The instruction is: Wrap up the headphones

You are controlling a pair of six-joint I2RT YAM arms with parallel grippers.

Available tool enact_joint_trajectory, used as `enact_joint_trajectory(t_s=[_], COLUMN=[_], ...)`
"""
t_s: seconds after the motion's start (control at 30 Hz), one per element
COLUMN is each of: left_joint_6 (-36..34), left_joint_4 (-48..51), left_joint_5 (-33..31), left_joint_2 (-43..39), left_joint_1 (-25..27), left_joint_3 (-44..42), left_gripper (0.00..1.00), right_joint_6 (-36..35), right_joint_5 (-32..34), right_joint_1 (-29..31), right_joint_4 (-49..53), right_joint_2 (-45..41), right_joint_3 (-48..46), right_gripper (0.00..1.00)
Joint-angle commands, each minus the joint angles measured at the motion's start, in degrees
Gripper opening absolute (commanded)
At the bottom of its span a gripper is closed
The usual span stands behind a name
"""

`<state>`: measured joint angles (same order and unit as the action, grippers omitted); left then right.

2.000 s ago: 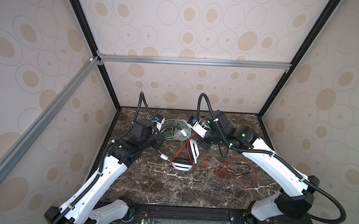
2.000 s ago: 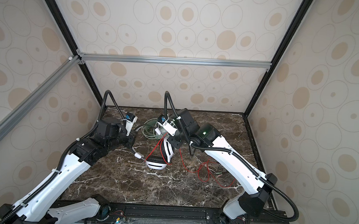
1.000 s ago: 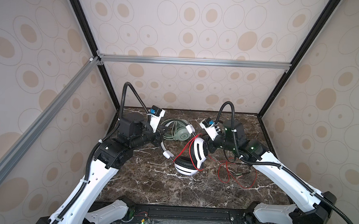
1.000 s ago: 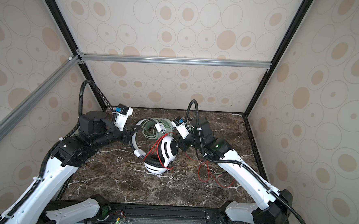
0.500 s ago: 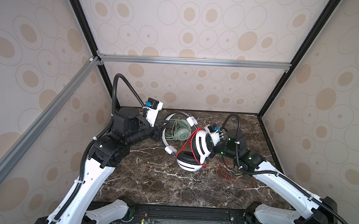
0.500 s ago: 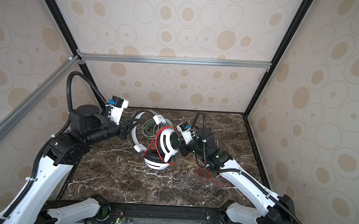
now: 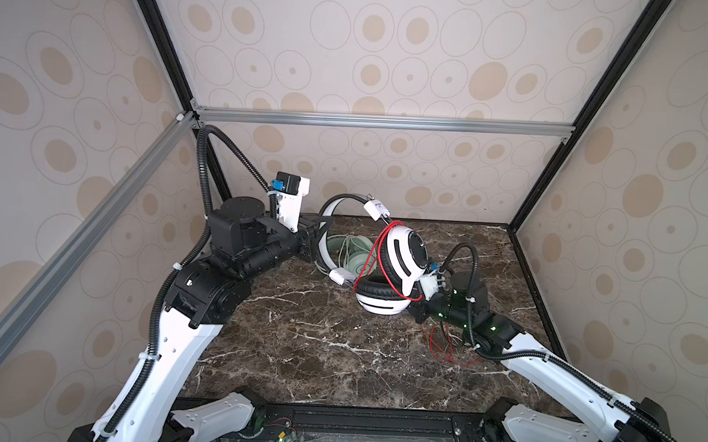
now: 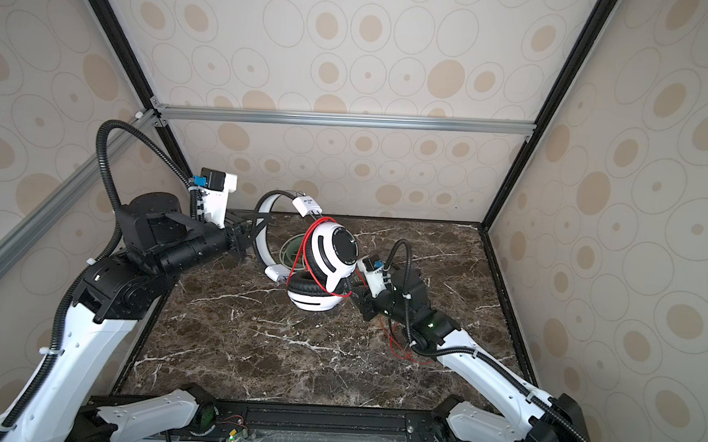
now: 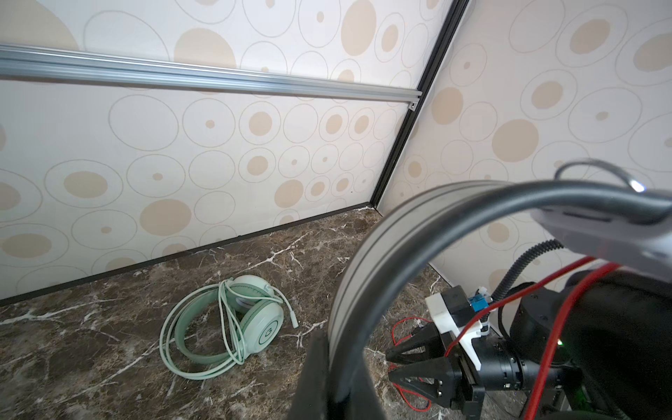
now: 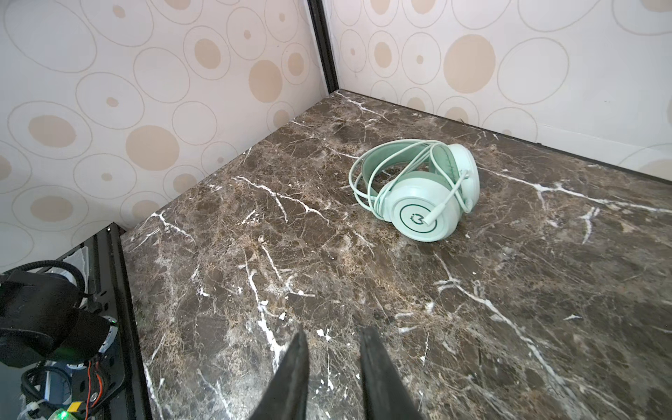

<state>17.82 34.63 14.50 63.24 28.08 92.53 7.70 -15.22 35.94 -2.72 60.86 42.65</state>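
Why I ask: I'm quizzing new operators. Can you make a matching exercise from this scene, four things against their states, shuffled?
Things
1. mint-green headphones
2. white-and-black headphones
3. red cable
4. right pincer

States
A. open, gripping nothing
B. held up by the headband in the shut left pincer
C. lying wrapped on the table
D. looped over an earcup, trailing down to the table

Pairs: 1-C, 2-B, 3-D, 4-A
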Motion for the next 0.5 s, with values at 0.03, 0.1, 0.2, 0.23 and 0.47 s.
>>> enact_joint_trajectory(t_s=[0.03, 0.1, 0.2, 0.23, 0.47], left_joint_6=[5.33, 5.73, 6.21, 6.41, 8.23], left_joint_4=[-6.09, -6.72, -8.45, -8.62, -10.01], left_joint_5=[-0.57, -0.13, 1.09, 1.16, 0.81], left_joint_2=[-0.14, -0.05, -0.43, -0.49, -0.32], left_joint_1=[0.23, 0.20, 0.16, 0.17, 0.16], left_joint_3=[4.30, 4.68, 4.51, 4.52, 5.48], left_gripper=[0.00, 0.00, 0.00, 0.00, 0.00], right_joint_6=[3.37, 3.85, 4.50, 4.68, 5.83], right_joint_5=[2.05, 2.22, 2.40, 2.48, 2.71], right_joint_1=[-0.81, -0.89, -0.93, -0.96, -1.14], right_joint_4=[-4.78, -5.33, -6.71, -6.93, -8.94], right_joint_2=[-1.82, -1.80, -1.75, -1.74, -1.10], right_joint_3=[-2.84, -3.65, -5.02, -5.43, -8.61], right_gripper=[0.26, 0.25, 0.24, 0.24, 0.22])
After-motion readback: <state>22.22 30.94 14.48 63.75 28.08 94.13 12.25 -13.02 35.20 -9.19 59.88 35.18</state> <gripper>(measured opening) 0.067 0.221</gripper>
